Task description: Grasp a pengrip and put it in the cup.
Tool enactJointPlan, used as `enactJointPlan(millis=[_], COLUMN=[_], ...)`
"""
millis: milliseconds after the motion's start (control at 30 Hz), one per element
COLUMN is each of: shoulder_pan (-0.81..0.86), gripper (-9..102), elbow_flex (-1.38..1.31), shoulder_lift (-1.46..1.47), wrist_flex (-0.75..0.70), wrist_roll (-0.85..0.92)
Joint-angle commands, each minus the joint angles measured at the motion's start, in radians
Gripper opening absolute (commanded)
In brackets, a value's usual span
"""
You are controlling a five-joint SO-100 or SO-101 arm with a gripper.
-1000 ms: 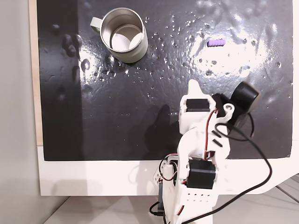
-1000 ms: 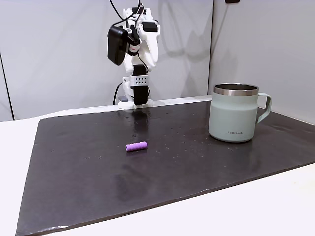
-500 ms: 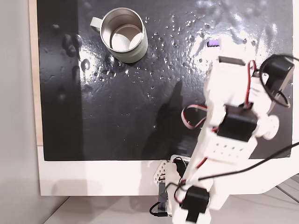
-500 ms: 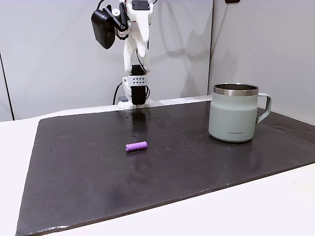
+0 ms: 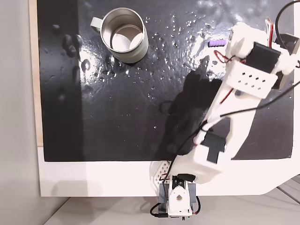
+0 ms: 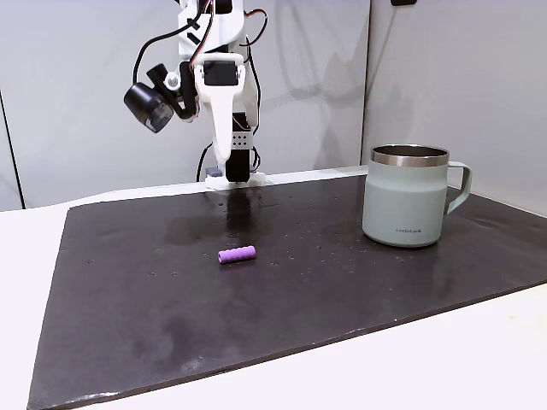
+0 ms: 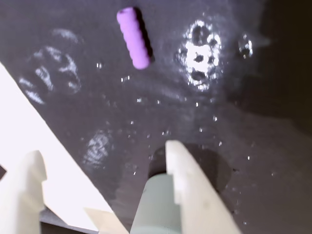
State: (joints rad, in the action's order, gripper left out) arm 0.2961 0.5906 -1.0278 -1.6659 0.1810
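Observation:
The purple ribbed pengrip (image 7: 134,36) lies on the wet black mat near the top of the wrist view, well ahead of my gripper (image 7: 103,151). The gripper is open, and only mat, white table and part of the cup show between its white fingers (image 7: 183,175). From above, the pengrip (image 5: 215,43) lies at the mat's upper right, right beside the head of my arm (image 5: 246,75), which stops just short of its right end. In the side view the pengrip (image 6: 237,254) lies mid-mat, and my arm (image 6: 215,85) hangs high behind it. The grey-green steel cup (image 5: 124,35) stands upright and far off, on the right (image 6: 408,196) in the side view.
The black mat (image 5: 117,108) is dotted with water drops and lies on a white table (image 5: 93,178). The arm's base (image 5: 177,201) sits at the table's near edge from above. The mat's edge and the white table (image 7: 44,126) run along the left of the wrist view.
The arm has unfolded from its tucked pose and swung out over the mat toward the pengrip. In the side view the wrist camera has dropped lower and to the left.

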Motion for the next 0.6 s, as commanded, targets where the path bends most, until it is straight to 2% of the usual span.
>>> enactJointPlan(millis=[0, 567], shoulder_pan=[0.009, -0.031], gripper=[25, 25], elbow_flex=[-0.164, -0.285], shoulder_lift=[0.091, 0.417], wrist_flex=[-0.014, 0.04], wrist_roll=[0.041, 0.109])
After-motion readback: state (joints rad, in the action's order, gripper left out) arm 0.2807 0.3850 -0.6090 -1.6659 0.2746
